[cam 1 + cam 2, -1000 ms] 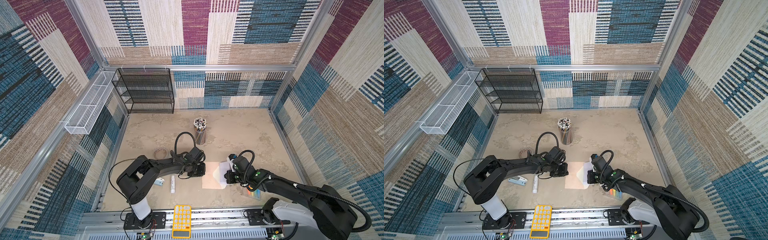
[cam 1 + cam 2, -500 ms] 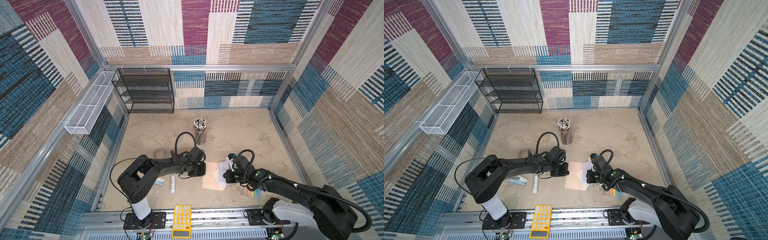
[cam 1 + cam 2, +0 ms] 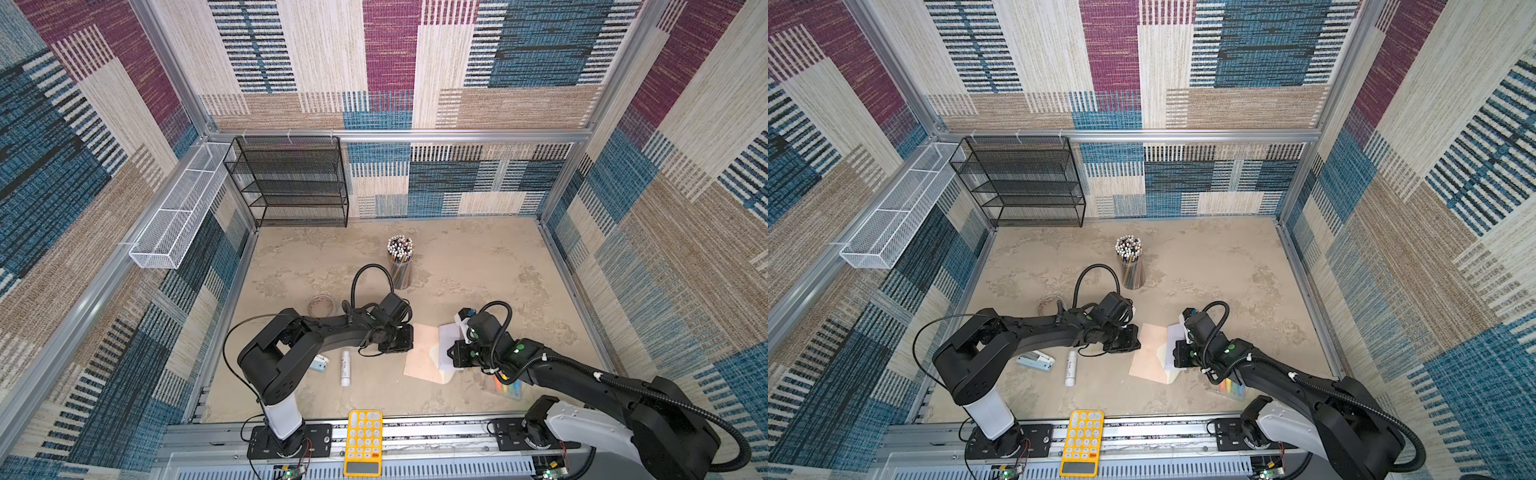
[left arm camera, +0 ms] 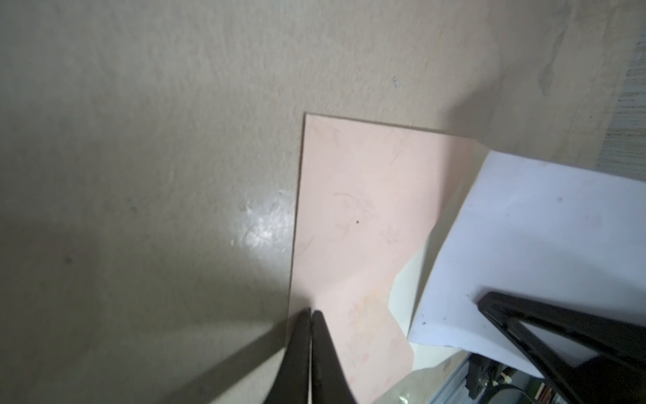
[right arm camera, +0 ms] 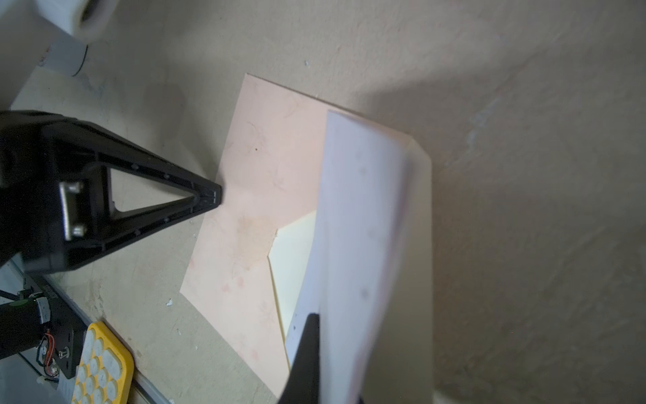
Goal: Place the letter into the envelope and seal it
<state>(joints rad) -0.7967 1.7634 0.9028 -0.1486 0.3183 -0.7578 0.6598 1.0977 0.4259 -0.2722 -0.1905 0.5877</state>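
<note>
The peach-tan envelope (image 3: pixel 420 353) (image 3: pixel 1147 355) (image 4: pixel 353 217) (image 5: pixel 258 196) lies flat near the table's front, its cream-lined flap (image 5: pixel 421 224) open toward the right arm. My left gripper (image 3: pixel 410 340) (image 3: pixel 1137 341) (image 4: pixel 310 312) is shut, with its tips resting on the envelope's left edge. The white letter (image 3: pixel 448 343) (image 3: pixel 1172 345) (image 4: pixel 517 238) (image 5: pixel 356 217) hangs tilted over the flap and the envelope's mouth. My right gripper (image 3: pixel 452 356) (image 3: pixel 1177 356) (image 5: pixel 325 363) is shut on its right edge. One dark finger (image 5: pixel 307 349) shows; the sheet hides the other.
Left of the envelope lie a white glue stick (image 3: pixel 345 368) and a pale blue stapler (image 3: pixel 319 363). A yellow calculator (image 3: pixel 363 442) sits on the front rail, and coloured markers (image 3: pixel 508 388) lie under the right arm. Behind stand a pencil cup (image 3: pixel 400 266), a tape roll (image 3: pixel 321 305) and a black mesh shelf (image 3: pixel 291 183).
Hardly anything differs. The right gripper and the letter have edged very slightly toward the envelope, and the left gripper stays on the envelope's edge.
</note>
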